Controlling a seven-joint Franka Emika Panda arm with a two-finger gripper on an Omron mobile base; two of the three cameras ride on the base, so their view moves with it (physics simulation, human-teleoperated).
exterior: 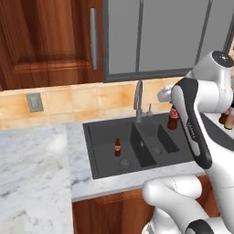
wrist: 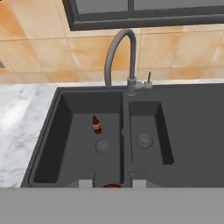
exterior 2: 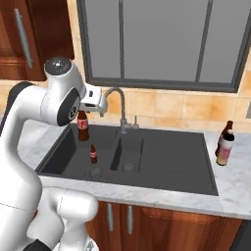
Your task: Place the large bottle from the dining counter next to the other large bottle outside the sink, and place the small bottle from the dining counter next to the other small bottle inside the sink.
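Gripper (exterior 2: 84, 113) is closed on the neck of the small bottle (exterior 2: 83, 126), carrying it upright in front of the sink (exterior 2: 206, 147), likely so it goes down standing. Judged step: carrying it toward the sink, to set it beside the other small bottle (exterior 2: 93, 154), which stands upright on the left basin floor near the drain. Right basin holds no bottle. On the worktop right of the sink, the large bottle (exterior 2: 224, 150) already stands just beside the other large bottle (exterior 2: 228, 130).

Ahead of the gripper (exterior 2: 83, 115), the left basin of the sink (wrist: 48, 131) is open; one small bottle (wrist: 96, 124) stands ahead, faucet (wrist: 120, 57) beyond.
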